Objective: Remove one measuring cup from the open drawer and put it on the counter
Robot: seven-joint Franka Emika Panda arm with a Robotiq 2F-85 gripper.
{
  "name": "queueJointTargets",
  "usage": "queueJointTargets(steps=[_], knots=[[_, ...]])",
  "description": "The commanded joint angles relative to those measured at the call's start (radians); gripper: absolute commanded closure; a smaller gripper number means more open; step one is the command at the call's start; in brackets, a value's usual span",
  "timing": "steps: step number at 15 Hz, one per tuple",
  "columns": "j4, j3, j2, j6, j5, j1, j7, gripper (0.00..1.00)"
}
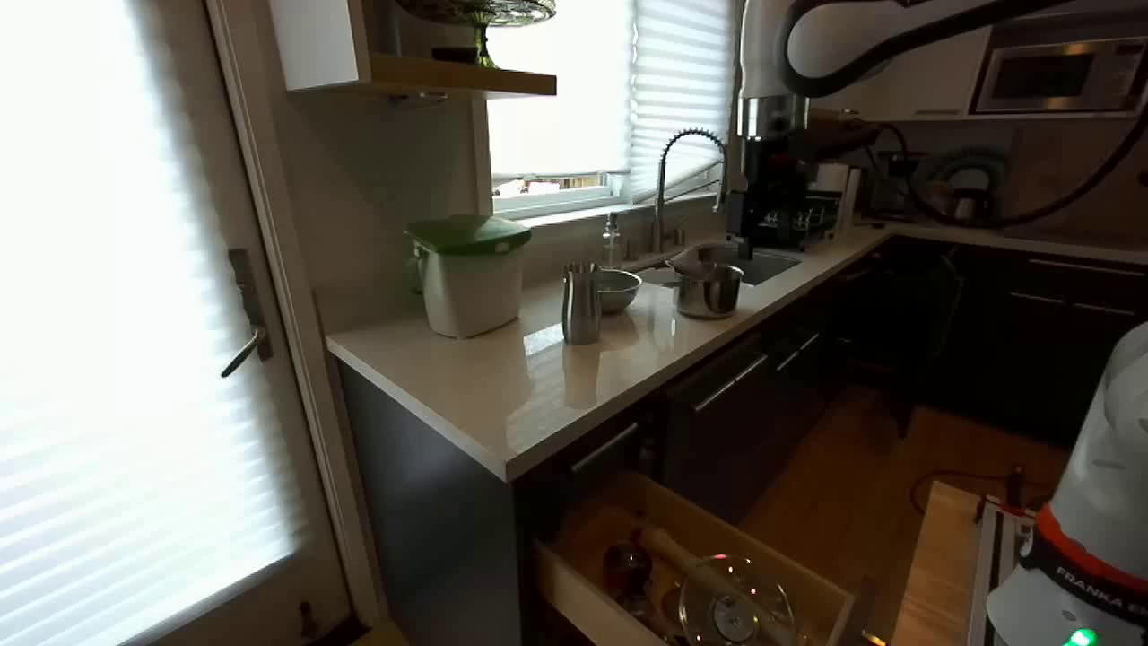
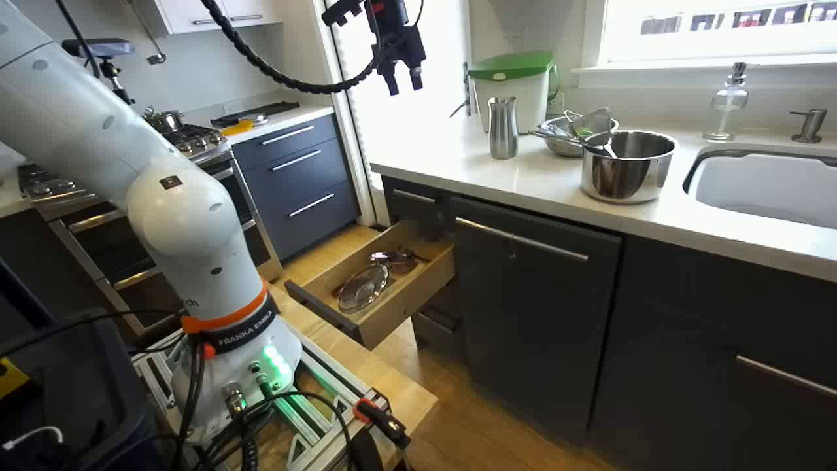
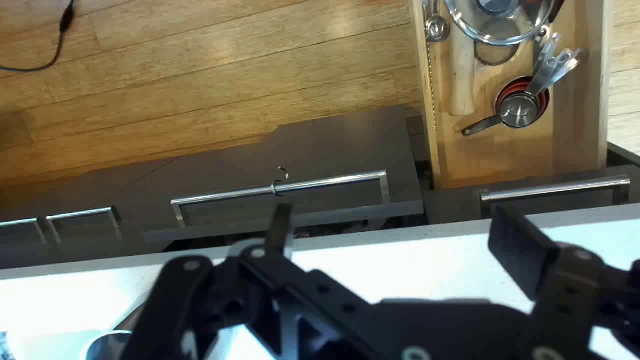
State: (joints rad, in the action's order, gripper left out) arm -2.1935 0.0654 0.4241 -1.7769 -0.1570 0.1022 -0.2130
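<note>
Measuring cup [image 3: 519, 111] in the drawer [image 3: 492, 155], beyond and below the tool [image 3: 392, 220]

Wrist view: the tool is released, its jaws well apart with nothing between them, apparently above the table [image 3: 390, 270]. The cup lies toward the upper right, past the table's front edge, its handle slanting to the lower left, nearer along than across the jaws' line. It sits in or on a red-lined bowl [image 3: 514, 88], I cannot tell which. Clear handles [image 3: 556, 68] reach it and could snag. A glass lid [image 3: 492, 25] and a wooden rod [image 3: 462, 75] lie near.

In an exterior view, the tool hangs well above the drawer; the move probably calls for outward travel, then deep descent. A steel tumbler [image 2: 503, 129] and a pot [image 2: 624, 170] stand on the table, apparently off that way.

In an exterior view, the drawer is too dim to make out the cup; a green-lidded container [image 1: 471, 280] stands well apart.
</note>
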Motion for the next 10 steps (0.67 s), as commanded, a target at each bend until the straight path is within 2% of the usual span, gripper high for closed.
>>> queueJointTargets(steps=[1, 8, 9, 10], knots=[[0.002, -0.014, -0.001, 0.003, -0.006, -0.017, -0.005, 0.00], [0.002, -0.014, -0.001, 0.003, -0.006, -0.017, -0.005, 0.00], [0.007, -0.024, -0.002, 0.012, 0.041, -0.031, 0.012, 0.00], [0.040, -0.003, -0.038, 0.069, 0.062, -0.044, -0.015, 0.00]])
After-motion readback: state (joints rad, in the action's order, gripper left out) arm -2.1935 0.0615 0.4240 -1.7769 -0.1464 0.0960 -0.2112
